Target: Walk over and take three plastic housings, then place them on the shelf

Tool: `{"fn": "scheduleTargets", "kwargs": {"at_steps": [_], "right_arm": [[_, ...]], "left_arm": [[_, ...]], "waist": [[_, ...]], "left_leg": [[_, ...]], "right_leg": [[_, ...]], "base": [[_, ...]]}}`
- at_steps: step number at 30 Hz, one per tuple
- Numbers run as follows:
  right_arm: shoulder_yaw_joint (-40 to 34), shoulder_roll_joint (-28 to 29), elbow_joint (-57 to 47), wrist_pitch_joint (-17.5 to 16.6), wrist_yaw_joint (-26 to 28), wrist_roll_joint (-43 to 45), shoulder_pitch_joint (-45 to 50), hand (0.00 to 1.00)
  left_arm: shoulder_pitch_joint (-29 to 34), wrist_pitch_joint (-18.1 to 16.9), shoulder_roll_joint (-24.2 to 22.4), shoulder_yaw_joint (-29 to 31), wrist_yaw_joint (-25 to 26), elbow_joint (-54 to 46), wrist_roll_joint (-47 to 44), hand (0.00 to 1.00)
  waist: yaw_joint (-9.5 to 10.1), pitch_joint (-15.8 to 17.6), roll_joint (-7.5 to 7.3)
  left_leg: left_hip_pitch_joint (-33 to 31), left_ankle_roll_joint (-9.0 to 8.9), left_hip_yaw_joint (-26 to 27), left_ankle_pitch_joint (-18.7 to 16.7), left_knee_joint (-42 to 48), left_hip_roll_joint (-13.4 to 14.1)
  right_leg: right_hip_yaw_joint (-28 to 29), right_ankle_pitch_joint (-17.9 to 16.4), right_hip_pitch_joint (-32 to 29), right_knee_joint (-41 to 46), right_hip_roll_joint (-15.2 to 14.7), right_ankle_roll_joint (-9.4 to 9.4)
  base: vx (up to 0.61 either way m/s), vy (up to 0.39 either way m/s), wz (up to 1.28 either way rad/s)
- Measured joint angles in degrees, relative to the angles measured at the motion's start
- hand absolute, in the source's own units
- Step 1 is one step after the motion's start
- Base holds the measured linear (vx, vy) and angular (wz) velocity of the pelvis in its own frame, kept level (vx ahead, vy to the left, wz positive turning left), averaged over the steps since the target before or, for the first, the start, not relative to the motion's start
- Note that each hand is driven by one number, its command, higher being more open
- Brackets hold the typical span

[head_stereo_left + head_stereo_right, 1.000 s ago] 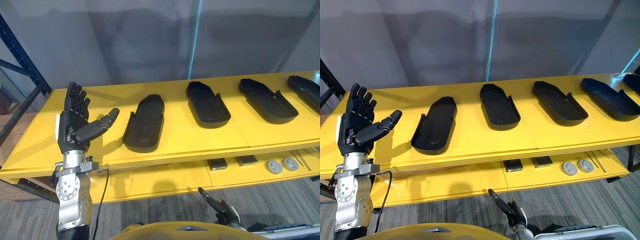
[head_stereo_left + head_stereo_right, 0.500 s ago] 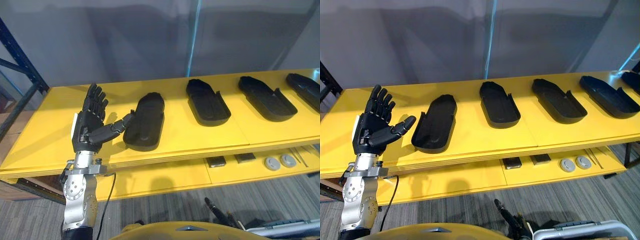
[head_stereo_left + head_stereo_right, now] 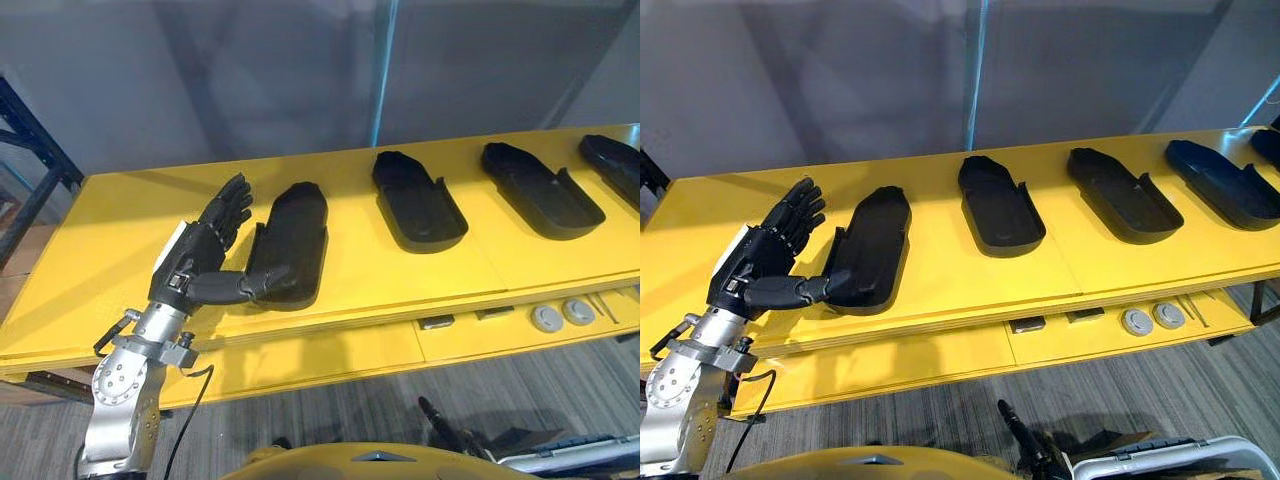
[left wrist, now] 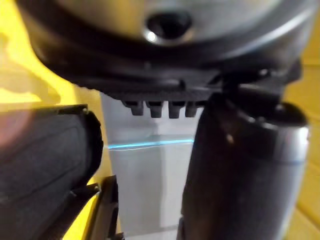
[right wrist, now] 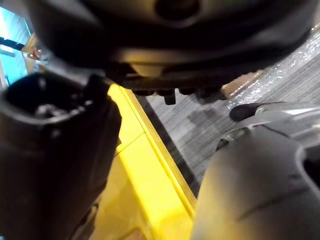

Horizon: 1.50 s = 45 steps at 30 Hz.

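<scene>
Running front-to-back: housing point(image 3: 289, 245), perhaps against left hand point(image 3: 190, 262)

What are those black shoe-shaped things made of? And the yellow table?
The black housings look like moulded plastic: matt, with thin raised walls and dull, soft highlights. The yellow table top looks like painted or laminated board, perhaps metal: it is smooth, with a faint sheen and seams between panels.
</scene>
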Motion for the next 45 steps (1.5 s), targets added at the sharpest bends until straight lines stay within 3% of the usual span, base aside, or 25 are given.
{"fn": "scheduleTargets", "kwargs": {"at_steps": [6,9,10,12,19,33,37,45], "right_arm": [[-0.11,-0.52,-0.52,0.06,0.02,-0.08,0.09,1.0],[-0.13,-0.86,-0.84,0.14,-0.02,-0.08,-0.17,1.0],[-0.22,-1.18,-0.84,0.2,-0.02,-0.1,-0.99,1.0],[-0.86,-1.29,-0.83,0.2,-0.04,-0.09,-2.48,1.0],[-2.62,-6.46,-0.79,0.39,-0.07,0.17,-10.45,1.0],[-2.45,-8.0,-0.84,0.72,0.11,2.02,-13.14,1.0],[-2.03,-8.0,-0.86,0.87,0.34,2.03,-13.13,1.0],[-1.79,-7.94,-1.27,1.2,0.83,2.38,-13.17,1.0]], "left_arm": [[4.52,1.96,0.01,1.93,0.21,-1.0,-0.02,1.0],[6.37,2.1,-0.06,1.89,0.23,-2.18,-0.26,1.0],[6.39,2.1,-0.15,1.88,0.22,-1.85,-0.47,1.0],[6.45,2.09,-0.21,1.73,0.11,-1.75,-0.6,1.0],[7.58,2.1,-0.22,-3.5,-0.07,-0.72,-1.0,1.0],[3.77,4.12,1.67,-4.49,7.26,-0.65,-0.95,1.0],[2.93,3.75,1.67,-4.47,9.45,0.03,-0.7,1.0],[-0.68,3.05,1.74,-4.1,9.13,0.92,-0.09,1.0]], "waist": [[0.68,1.32,2.13],[0.63,2.16,2.86],[0.63,3.12,3.09],[0.7,4.8,3.16],[0.81,9.52,5.44],[0.8,11.9,6.67],[0.87,12.09,6.4],[0.85,13.77,5.39]], "left_leg": [[-0.31,0.14,-0.71,-0.45,-0.13,0.0],[-1.31,0.24,-1.87,-0.06,0.07,-0.06],[-2.67,0.44,-2.5,0.06,1.27,0.0],[-4.13,0.44,-2.86,0.09,2.94,0.16],[-8.81,0.89,-4.03,1.98,3.82,0.41],[-10.09,1.0,-4.17,2.89,3.9,0.16],[-10.09,0.97,-3.5,2.92,3.9,0.3],[-10.05,0.97,-2.69,2.91,3.92,0.37]], "right_leg": [[-0.31,-0.03,0.11,0.02,0.01,-0.02],[-0.97,-0.71,-0.32,0.35,0.02,-0.92],[-0.78,-1.5,-1.17,1.04,-0.1,-1.63],[-0.68,-2.02,-1.89,1.4,-0.17,-1.4],[-0.07,-3.71,-8.72,6.94,-0.64,-1.03],[0.69,-7.31,-13.11,14.03,-2.12,-1.14],[1.65,-7.53,-14.07,14.82,-2.1,-1.28],[2.33,-7.23,-14.34,14.32,-1.98,-0.94]], "base": [[0.0,0.003,0.05],[0.0,-0.005,0.18],[-0.01,-0.007,0.19],[-0.03,-0.02,0.12],[-0.04,-0.005,0.05],[0.0,-0.002,0.02],[0.0,0.002,-0.08],[-0.01,0.008,-0.04]]}}
